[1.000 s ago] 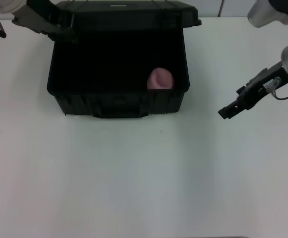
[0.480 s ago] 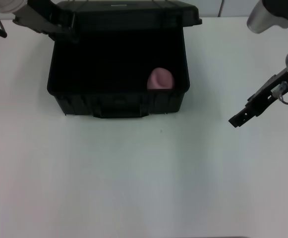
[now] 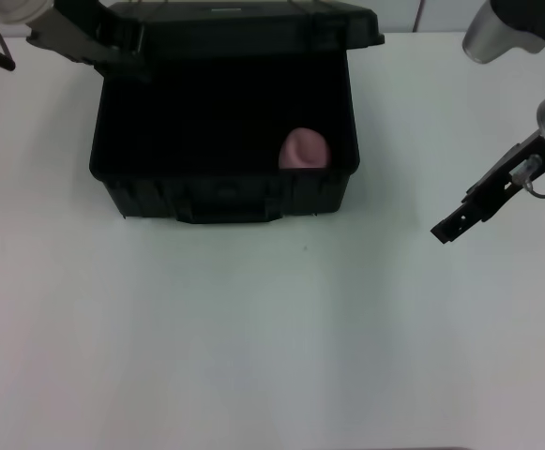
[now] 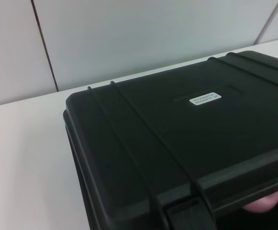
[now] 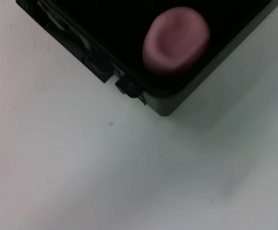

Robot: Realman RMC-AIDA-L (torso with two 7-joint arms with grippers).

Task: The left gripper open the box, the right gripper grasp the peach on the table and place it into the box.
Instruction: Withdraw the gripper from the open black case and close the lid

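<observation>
While the black box (image 3: 223, 131) is standing open on the white table (image 3: 253, 337), the peach (image 3: 305, 150) is lying inside it at the near right corner, against the front wall. At the far left corner, the left gripper (image 3: 113, 49) is resting by the raised lid (image 3: 253, 19); whether its fingers are apart cannot be told. Well to the right of the box, the right gripper (image 3: 444, 230) is hanging over bare table, carrying nothing, and its finger spacing cannot be told either.
</observation>
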